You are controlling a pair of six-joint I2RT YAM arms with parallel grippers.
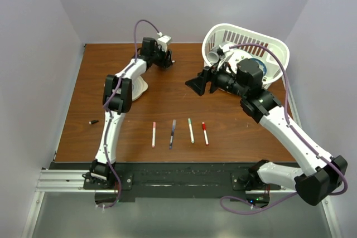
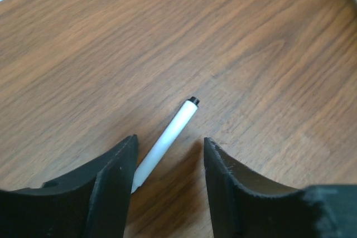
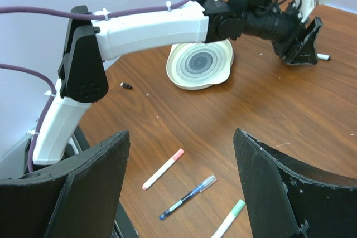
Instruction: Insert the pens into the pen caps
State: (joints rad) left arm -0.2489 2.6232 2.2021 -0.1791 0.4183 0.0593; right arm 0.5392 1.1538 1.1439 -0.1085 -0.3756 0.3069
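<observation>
My left gripper (image 1: 169,61) is at the far back of the table, open and low over the wood. In the left wrist view a white uncapped pen (image 2: 169,137) with a black end lies on the table between the fingers, untouched by them. Three capped pens, pink (image 1: 154,134), green (image 1: 191,130) and red (image 1: 204,133), and a dark blue pen (image 1: 173,133) lie in a row near the front. A small dark cap (image 1: 93,121) lies alone at the left. My right gripper (image 1: 193,85) is open and empty above mid-table; its view shows the pink pen (image 3: 163,169) and the dark cap (image 3: 127,86).
A white laundry-style basket (image 1: 277,45) stands at the back right behind the right arm. A white round dish (image 1: 140,88) sits beside the left arm's elbow and also shows in the right wrist view (image 3: 201,62). Walls close in the table on three sides.
</observation>
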